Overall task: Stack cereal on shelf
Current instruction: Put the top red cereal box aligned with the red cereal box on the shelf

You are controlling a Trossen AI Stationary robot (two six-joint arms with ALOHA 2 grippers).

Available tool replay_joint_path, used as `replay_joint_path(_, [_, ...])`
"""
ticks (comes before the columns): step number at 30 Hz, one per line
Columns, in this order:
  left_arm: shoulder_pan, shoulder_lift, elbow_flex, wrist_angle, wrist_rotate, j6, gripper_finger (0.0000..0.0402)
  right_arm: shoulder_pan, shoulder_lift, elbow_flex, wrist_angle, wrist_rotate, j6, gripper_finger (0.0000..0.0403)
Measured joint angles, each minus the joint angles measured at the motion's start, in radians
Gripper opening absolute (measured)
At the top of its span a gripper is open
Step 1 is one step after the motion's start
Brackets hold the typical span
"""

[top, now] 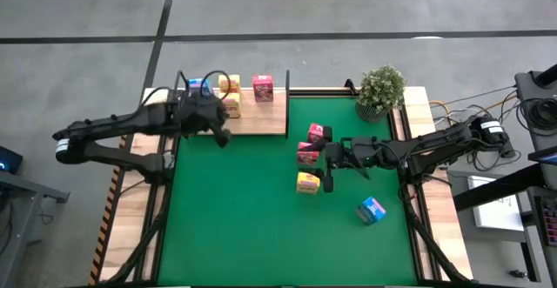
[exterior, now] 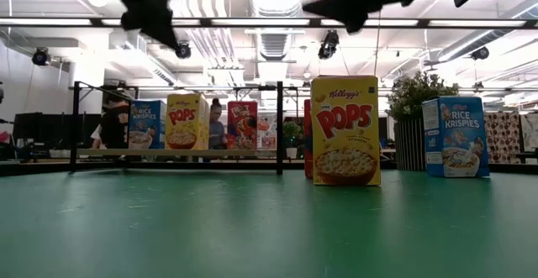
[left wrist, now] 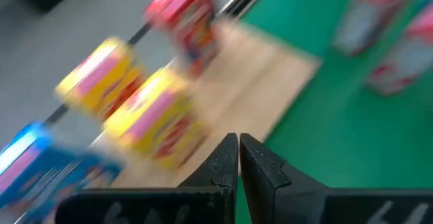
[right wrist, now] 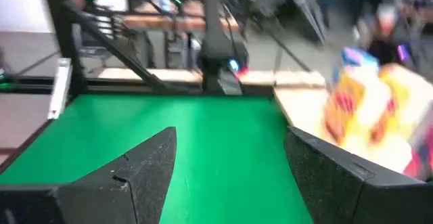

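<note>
The shelf (top: 261, 123) is a light-wood board with black posts at the far left of the green mat (top: 244, 227). On it stand a blue cereal box (top: 198, 86), two yellow ones (top: 230, 105) and a pink one (top: 263, 88). On the mat are two pink boxes (top: 317, 133) (top: 307, 153), a yellow one (top: 307, 183) and a blue one (top: 372, 210). My left gripper (left wrist: 238, 149) hovers shut over the shelf's near edge (top: 222, 137), holding nothing. My right gripper (right wrist: 230, 163) is raised beside the mat's boxes (top: 327, 163), open, with nothing between its fingers.
A potted plant (top: 381, 90) stands at the mat's far right corner. The near third of the mat shows bare green. In the low view the yellow box (exterior: 345, 131) and blue box (exterior: 454, 135) stand upright, with both arms above them.
</note>
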Motion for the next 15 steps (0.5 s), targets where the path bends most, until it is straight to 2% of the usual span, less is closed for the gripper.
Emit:
replay_joint_path(3, [-0.125,-0.017,-0.001,0.074,-0.012,-0.001,0.0000,-0.005,-0.006,0.047,-0.189,0.099,0.104,0.0263])
replay_joint_path(7, [-0.278,-0.019,-0.001,0.135,-0.096,0.000,0.0000,-0.044,0.005,0.196,-0.579,0.202,0.248,0.0263])
replay_joint_path(12, [-0.443,-0.009,-0.001,0.141,-0.235,-0.011,0.0000,-0.158,0.062,0.375,-1.000,0.155,0.310,0.0263])
replay_joint_path(15, [-0.519,0.000,-0.001,0.144,-0.297,-0.029,0.0000,-0.239,0.102,0.436,-1.165,0.096,0.213,0.0263])
